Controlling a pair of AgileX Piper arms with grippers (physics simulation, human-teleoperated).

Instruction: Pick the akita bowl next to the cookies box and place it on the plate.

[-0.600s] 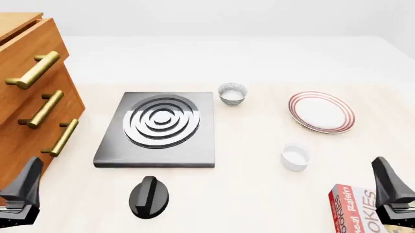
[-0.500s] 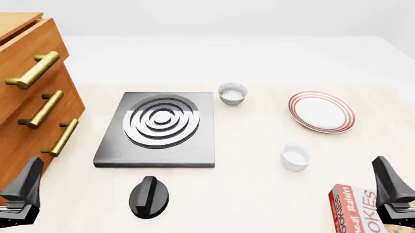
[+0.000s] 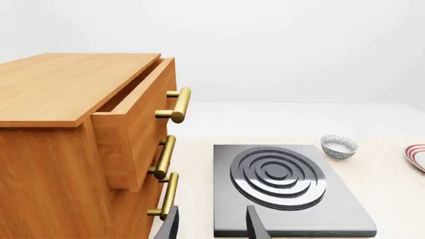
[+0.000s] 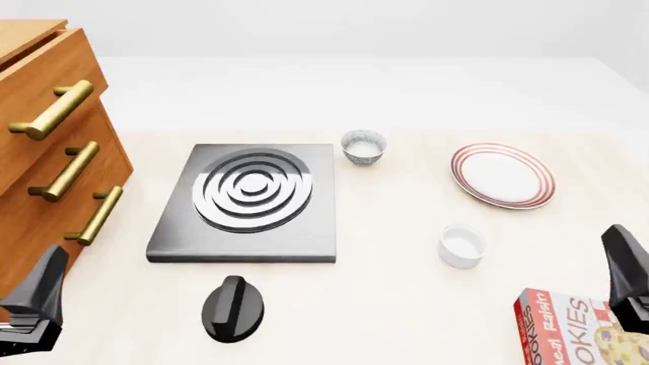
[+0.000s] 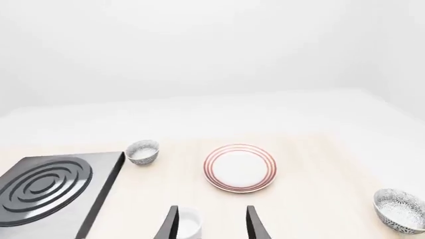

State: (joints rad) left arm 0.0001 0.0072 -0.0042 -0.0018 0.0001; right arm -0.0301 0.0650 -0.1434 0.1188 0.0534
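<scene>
- At the table's near right corner: right gripper poised above the surface, fingers parted, nothing between them; only one dark finger visible at the front view's right edge.
- Just beyond those fingers: plain white cup; farther on, the plate, bare.
- Off to the right gripper's right, seen only from its wrist camera: akita bowl, upright on the table.
- Beside the gripper, at the front edge: cookies box, lying flat.
- At the near left corner: left gripper, fingers apart, empty, facing the stove plate.
- Past the stove's far right corner: second speckled bowl.
- Along the left side: wooden drawer unit, top drawer slightly open.
</scene>
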